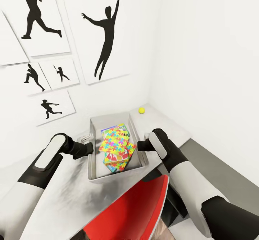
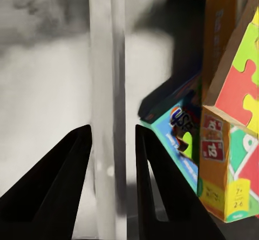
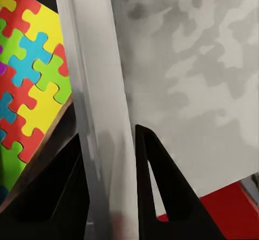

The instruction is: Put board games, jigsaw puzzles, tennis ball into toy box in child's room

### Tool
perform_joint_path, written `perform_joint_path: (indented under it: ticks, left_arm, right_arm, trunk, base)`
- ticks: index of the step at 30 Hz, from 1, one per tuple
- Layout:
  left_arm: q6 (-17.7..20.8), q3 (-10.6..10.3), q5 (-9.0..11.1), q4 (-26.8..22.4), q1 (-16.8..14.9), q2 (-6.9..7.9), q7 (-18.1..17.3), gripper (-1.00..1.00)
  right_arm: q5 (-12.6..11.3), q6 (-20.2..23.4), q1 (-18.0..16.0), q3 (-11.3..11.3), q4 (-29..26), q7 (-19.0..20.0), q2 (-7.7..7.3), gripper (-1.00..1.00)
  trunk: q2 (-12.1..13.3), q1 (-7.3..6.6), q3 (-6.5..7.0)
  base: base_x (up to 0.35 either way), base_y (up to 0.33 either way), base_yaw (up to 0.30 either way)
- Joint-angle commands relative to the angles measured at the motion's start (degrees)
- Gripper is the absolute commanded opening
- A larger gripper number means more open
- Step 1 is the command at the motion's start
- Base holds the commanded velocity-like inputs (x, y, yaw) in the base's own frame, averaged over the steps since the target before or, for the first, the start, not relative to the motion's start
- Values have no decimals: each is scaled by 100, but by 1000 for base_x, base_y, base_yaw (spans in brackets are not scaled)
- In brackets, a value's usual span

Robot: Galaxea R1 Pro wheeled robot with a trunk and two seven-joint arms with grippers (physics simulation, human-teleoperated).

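**A:** What are the two arms doing at the grey table [image 1: 68, 193]?

**B:** Each is gripping a side of the toy box [image 1: 94, 143]. The left gripper [image 2: 113, 142] is straddling the box's left wall, jaws narrowly parted with one finger outside and one inside, pinching that wall. The right gripper [image 3: 110, 142] is doing the same on the opposite wall, jaws just wide enough to take its thickness.

**A:** Where is the box?

**B:** Held up above the tabletop near the corner of the white walls, between the two arms, with a red chair [image 1: 138, 211] showing below it in the head view.

**A:** And the contents, counted?

**B:** Two jigsaw puzzles [image 1: 114, 143] are showing clearly, lying overlapped and tilted on the heap. Board games [image 2: 181, 142] are lying beneath and beside them; the left wrist view is showing a light blue one and an orange-edged one, but an exact count cannot be told from the stack.

**A:** Anything outside the box?

**B:** One tennis ball [image 1: 141, 110] is resting on the table beyond the box, apart from it, close to the corner.
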Motion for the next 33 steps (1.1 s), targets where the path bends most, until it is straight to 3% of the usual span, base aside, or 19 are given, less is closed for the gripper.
perform_joint_path:
  ticks: [1, 11, 33]
  left_arm:
    - [56, -12, -37, -4, -6, 5, 68, -100]
    - [56, -12, -37, -4, -7, 13, 70, -100]
    - [56, -20, -37, -4, -6, 14, 68, -100]
  right_arm:
    - [7, 20, -6, 9, -6, -67, -2, -100]
    - [7, 20, -6, 9, -7, -66, -2, -100]
    - [7, 20, -6, 9, -16, -66, -2, -100]
  trunk:
    - [-11, 1, -1]
    - [-11, 1, 90]
    - [-11, 1, 262]
  base:
    - [-138, 0, 61]
    - [-154, 60, 89]
    - [-189, 211, 193]
